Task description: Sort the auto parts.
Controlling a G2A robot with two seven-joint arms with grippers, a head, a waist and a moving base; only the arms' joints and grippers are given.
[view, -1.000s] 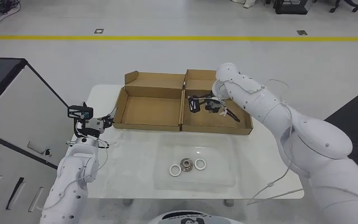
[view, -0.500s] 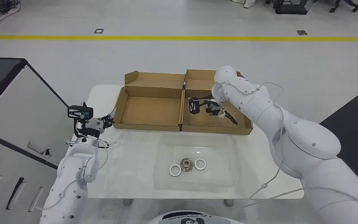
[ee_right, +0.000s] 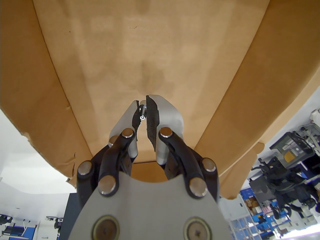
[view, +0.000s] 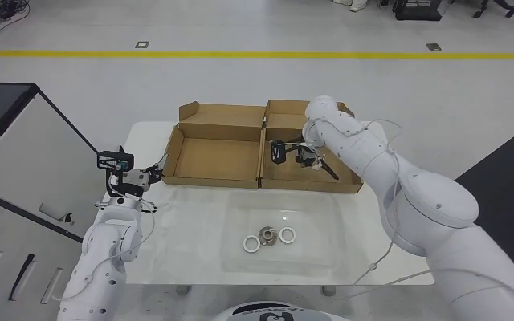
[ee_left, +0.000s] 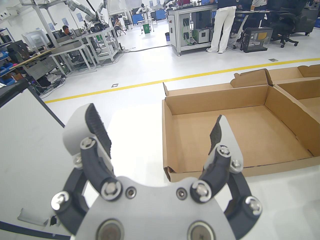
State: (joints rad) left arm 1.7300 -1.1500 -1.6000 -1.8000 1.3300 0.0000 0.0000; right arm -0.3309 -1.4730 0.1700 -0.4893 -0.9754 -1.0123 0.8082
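My right gripper [ee_right: 143, 103] is shut on a small threaded metal bolt [ee_right: 142, 112], held just above the bare floor of the right cardboard box [ee_right: 140, 38]. From above, that gripper [view: 303, 160] hangs inside the right box [view: 281, 175]. A clear tray [view: 317, 250] at the table's front holds two white rings [view: 251, 243] [view: 287, 234] with a metal bearing [view: 267, 237] between them. My left gripper [ee_left: 157, 123] is open and holds nothing, just off the left box's [ee_left: 237, 136] near corner. In the top view it [view: 155, 171] sits at the table's left side.
The two open cardboard boxes stand side by side at the back of the white table [view: 193, 233], flaps up. The left box [view: 215, 159] holds nothing. A grey cabinet [view: 32, 152] stands left of the table.
The right arm's elbow and shoulder have shifted a little to the left while its gripper stays over the right box. The left arm has not moved.
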